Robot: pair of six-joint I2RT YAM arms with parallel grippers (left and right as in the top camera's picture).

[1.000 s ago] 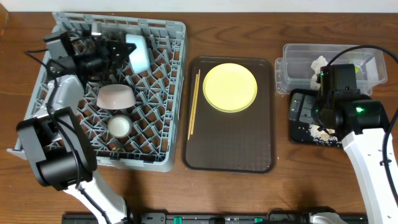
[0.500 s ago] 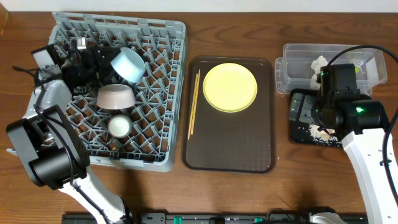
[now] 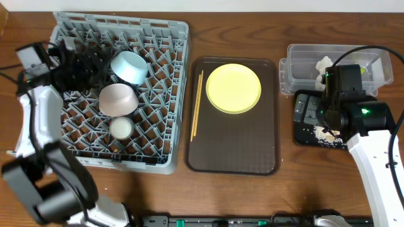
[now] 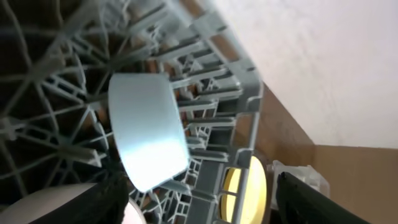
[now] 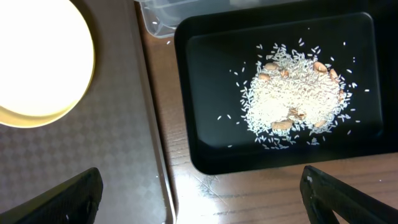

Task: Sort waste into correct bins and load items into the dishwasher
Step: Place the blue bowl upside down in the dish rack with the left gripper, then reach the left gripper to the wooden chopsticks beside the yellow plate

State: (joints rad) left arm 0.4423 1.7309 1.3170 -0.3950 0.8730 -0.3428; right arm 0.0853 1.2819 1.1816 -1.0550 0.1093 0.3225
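Observation:
In the grey dish rack (image 3: 161, 135) a light blue bowl (image 3: 129, 66) leans on its side, with a pale pink bowl (image 3: 118, 99) and a small whitish cup (image 3: 120, 128) below it. My left gripper (image 3: 95, 68) stands open just left of the blue bowl (image 4: 146, 137), holding nothing. The yellow plate (image 3: 233, 88) and chopsticks (image 3: 196, 104) lie on the brown tray (image 3: 233, 151). Over the black tray (image 5: 211, 93) with its rice crumbs (image 5: 289, 102) hangs my open, empty right gripper (image 5: 205, 205). The clear tub (image 3: 297, 63) holds a white tissue (image 3: 324, 65).
The rack's upright pegs (image 4: 211, 93) surround the blue bowl closely. The brown tray's rim (image 5: 158, 162) runs right beside the black tray. A wall edges the far side of the table.
My left gripper has opened, let go of the blue bowl and drawn back to the left. The bowl now rests tilted in the rack. The right arm has not moved.

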